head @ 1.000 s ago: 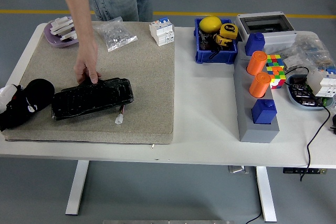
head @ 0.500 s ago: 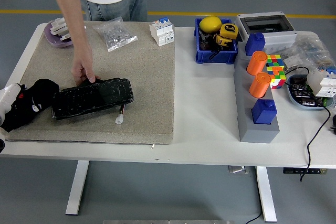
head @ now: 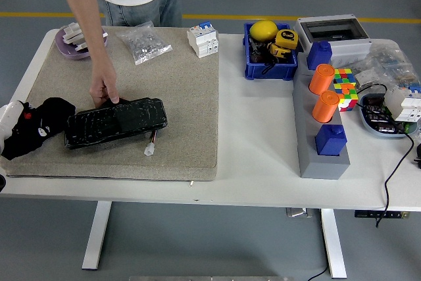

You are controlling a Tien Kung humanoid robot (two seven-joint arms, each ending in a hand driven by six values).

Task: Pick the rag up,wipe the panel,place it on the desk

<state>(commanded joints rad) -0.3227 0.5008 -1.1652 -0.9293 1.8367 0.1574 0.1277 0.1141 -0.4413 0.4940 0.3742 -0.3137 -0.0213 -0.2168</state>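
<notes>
White table (head: 256, 156) with one beige mat (head: 177, 97), one black panel (head: 116, 123), one black rag (head: 38, 126).
One person's hand (head: 105, 89) presses the panel's far edge. The left hand (head: 8, 133) at the mat's left edge grips the rag, just beside the panel. Two orange cylinders (head: 322, 78) and two blue blocks (head: 330, 139) sit on one grey stand (head: 316, 156).

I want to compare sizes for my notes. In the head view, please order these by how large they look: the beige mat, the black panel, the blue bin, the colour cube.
1. Beige mat, by far the largest.
2. Black panel.
3. Blue bin.
4. Colour cube, the smallest, though partly hidden behind an orange cylinder.
</notes>
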